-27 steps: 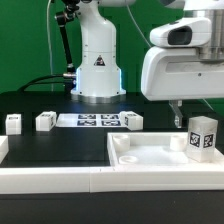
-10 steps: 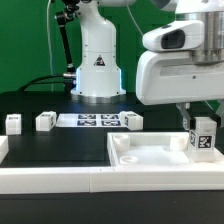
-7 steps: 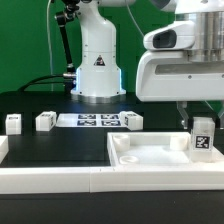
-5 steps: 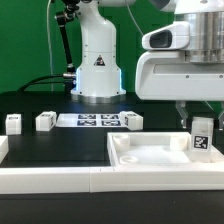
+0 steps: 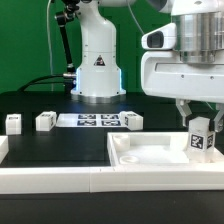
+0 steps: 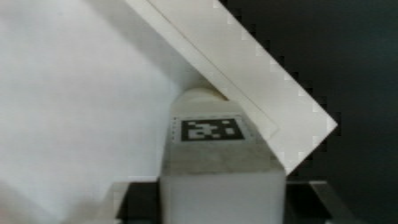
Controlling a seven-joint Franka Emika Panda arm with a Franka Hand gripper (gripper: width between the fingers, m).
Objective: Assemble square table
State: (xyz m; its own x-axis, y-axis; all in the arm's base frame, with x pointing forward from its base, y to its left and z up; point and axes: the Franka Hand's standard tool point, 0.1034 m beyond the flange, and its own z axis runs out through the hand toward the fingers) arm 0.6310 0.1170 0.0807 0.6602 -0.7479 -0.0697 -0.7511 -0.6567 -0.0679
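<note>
The square top [image 5: 150,160] is smooth white plastic. It is shaped like a flat tray with a raised rim and rounded inside corners. It lies flat on the black tabletop [image 5: 60,145], at the front and toward the exterior view's right. The pincer [image 5: 201,122] is closed on a leg [image 5: 201,138], with one dark finger [image 6: 139,205] on each side of it. The leg is a small white block with flat sides and a black-and-white square tag on its face. It stands upright, with its long side running up and down, by the rim of the top at the exterior view's right. I cannot tell if its bottom end touches the top. In the wrist view the leg's end sits close to a corner of the rim. The floor of the top is open on the exterior view's left of the leg. Three other legs [image 5: 13,122] [image 5: 45,120] [image 5: 132,120] sit along the back of the tabletop, on both sides of the marker board [image 5: 90,120]. A long white rail [image 5: 50,178] runs along the front.
</note>
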